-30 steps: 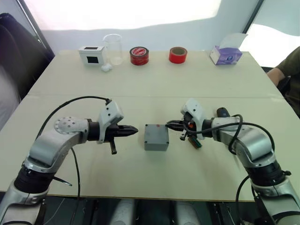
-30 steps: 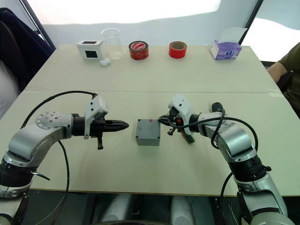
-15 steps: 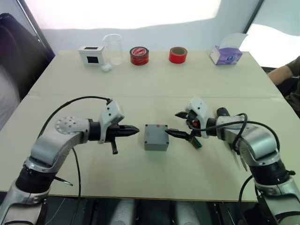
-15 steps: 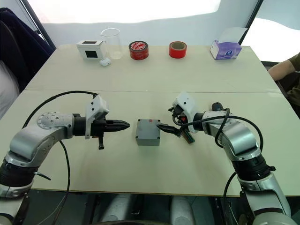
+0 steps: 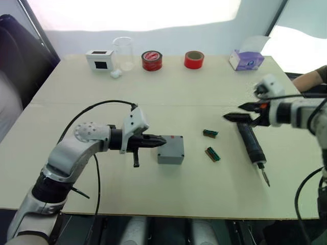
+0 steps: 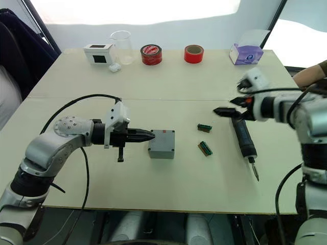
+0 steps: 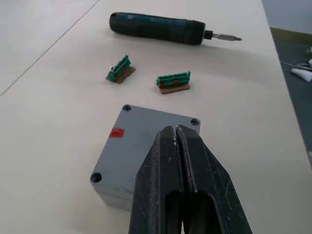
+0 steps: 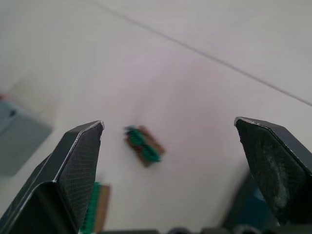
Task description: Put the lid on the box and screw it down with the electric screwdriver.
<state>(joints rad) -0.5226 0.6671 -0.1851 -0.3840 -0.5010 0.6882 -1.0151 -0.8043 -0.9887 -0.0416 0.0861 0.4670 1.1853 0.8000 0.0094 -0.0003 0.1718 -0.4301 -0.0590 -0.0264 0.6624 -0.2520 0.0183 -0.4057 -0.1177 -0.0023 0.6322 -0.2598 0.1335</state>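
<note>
The grey box [image 5: 171, 150] sits at mid-table. Its flat top face [image 7: 151, 141] has holes at the corners and a small red mark; I cannot tell whether that face is the lid. My left gripper [image 5: 163, 142] is shut with nothing in it. Its tip [image 7: 175, 129] reaches over the box's left edge, and I cannot tell whether it touches. The black electric screwdriver [image 5: 251, 145] lies on the table to the right, bit toward the front edge. My right gripper [image 5: 232, 112] hovers open and empty over the screwdriver's rear end.
Two small green connector pieces [image 5: 210, 133] [image 5: 212, 154] lie between the box and the screwdriver. Along the far edge stand a white box with a black window [image 5: 99, 59], a clear beaker [image 5: 123, 53], two red tape rolls [image 5: 152, 60] and a purple tissue box [image 5: 246, 59]. A person's arm [image 5: 312, 79] is at the right.
My right gripper opened and drew back right from the box to above the screwdriver. My left gripper moved right up to the box.
</note>
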